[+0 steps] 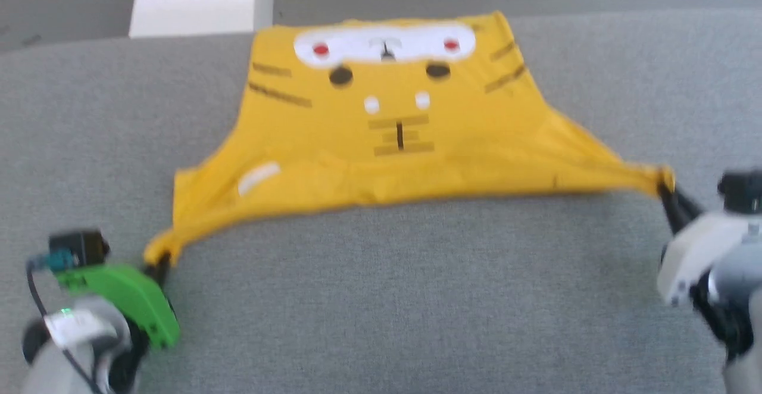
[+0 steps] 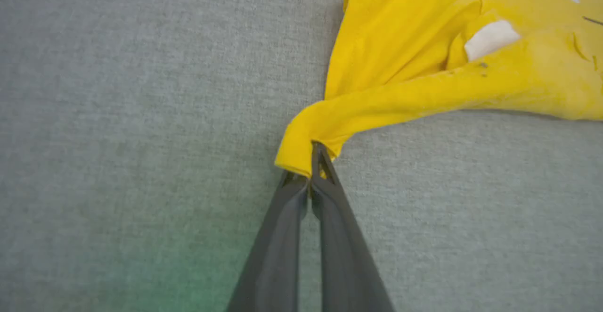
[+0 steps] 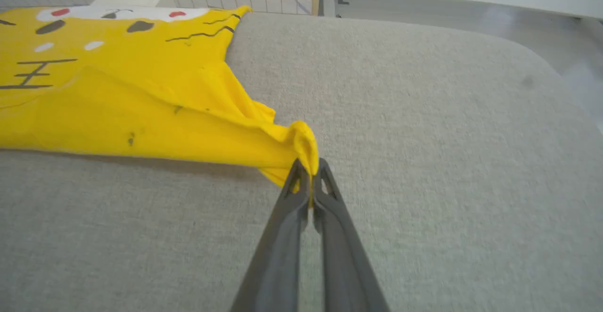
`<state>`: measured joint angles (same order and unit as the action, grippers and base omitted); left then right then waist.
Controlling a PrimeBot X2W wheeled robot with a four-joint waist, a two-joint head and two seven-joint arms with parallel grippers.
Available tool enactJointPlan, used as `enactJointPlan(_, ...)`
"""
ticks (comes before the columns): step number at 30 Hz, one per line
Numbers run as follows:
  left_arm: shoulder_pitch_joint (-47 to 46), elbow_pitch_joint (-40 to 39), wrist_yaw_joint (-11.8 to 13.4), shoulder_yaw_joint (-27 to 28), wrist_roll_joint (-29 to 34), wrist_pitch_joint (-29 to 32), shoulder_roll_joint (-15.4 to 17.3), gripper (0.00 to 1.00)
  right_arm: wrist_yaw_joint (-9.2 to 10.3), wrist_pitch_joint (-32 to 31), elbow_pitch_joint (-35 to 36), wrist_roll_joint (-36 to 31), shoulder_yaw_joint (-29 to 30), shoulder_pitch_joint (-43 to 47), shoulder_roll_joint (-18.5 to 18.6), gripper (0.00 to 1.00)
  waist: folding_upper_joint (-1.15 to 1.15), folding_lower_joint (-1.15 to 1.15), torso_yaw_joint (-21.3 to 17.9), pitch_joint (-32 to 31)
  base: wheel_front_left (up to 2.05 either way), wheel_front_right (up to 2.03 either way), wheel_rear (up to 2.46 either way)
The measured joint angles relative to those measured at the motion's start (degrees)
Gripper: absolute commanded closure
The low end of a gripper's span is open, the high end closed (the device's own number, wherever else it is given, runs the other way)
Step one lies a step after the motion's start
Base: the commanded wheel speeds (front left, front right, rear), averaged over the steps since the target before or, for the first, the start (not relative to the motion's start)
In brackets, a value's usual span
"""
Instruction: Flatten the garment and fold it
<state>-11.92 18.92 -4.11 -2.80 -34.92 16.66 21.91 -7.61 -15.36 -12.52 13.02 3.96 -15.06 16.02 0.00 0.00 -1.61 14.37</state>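
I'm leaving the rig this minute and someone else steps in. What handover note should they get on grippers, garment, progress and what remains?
Left gripper: shut on the near left corner of the garment.
Right gripper: shut on its near right corner.
Position: print side up on the grey padded surface, stretched taut between both grippers.
Done: spread out, though bunched at the pinched corners.
Left: lay it flat, release, then fold; no fold made yet.
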Motion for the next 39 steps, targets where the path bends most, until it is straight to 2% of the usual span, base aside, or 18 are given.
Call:
enactJointPlan(4,8.94,-6.90,3.04,0.51,-1.67,2.00,-1.77,1.00,0.00,-5.67,6.43,-0.68,4.49,9.11,-3.57,1.00,0.00,0.00,0.23,-3.11,0.00,0.00,0.00)
enactJointPlan(10,18.74,-15.23,8.43,0.40,-1.56,5.09,-3.19,1.00,0.00,-14.07,14.23,-2.09,12.69,19.79,-11.38,1.00,0.00,0.00,0.82,-6.52,0.00,0.00,0.00)
enactJointPlan(15,24.83,-19.90,12.39,1.13,-1.56,8.21,-3.44,1.00,0.01,-20.69,17.79,-1.97,17.05,25.01,-13.05,1.00,0.00,0.00,1.40,-7.77,0.00,0.00,0.00)
enactJointPlan(19,29.26,-22.57,15.11,2.32,-1.57,9.72,-3.42,1.00,0.01,-22.98,17.05,0.29,19.51,27.15,-13.24,1.00,0.00,0.00,1.61,-8.14,0.00,0.00,0.00)
enactJointPlan(23,31.60,-23.28,16.12,2.79,-1.64,9.68,-3.59,1.00,0.00,-22.86,13.61,0.43,20.37,28.00,-13.25,1.00,0.00,0.00,2.17,-8.20,0.00,0.00,0.00)
enactJointPlan(29,31.79,-22.96,15.27,2.09,-2.54,7.65,-5.41,1.00,0.01,-21.06,8.96,2.57,19.73,28.13,-12.84,1.00,0.00,0.00,3.32,-8.11,0.00,0.00,0.00)
enactJointPlan(30,31.66,-22.86,14.73,1.87,-2.67,7.21,-5.69,1.00,0.01,-20.40,8.51,2.68,19.50,28.13,-12.71,0.86,0.00,0.00,3.53,-8.03,0.00,0.00,0.00)
enactJointPlan(32,31.36,-22.73,13.97,1.62,-2.99,6.35,-6.05,1.00,0.05,-19.31,8.13,2.75,19.13,28.04,-12.60,0.00,0.00,0.00,3.90,-7.89,0.00,0.00,0.00)
enactJointPlan(39,29.66,-22.46,12.47,0.43,-2.97,4.85,-6.10,1.00,0.05,-13.33,12.51,2.91,17.70,27.54,-12.96,0.00,0.00,0.00,4.82,-7.55,0.00,0.00,0.00)
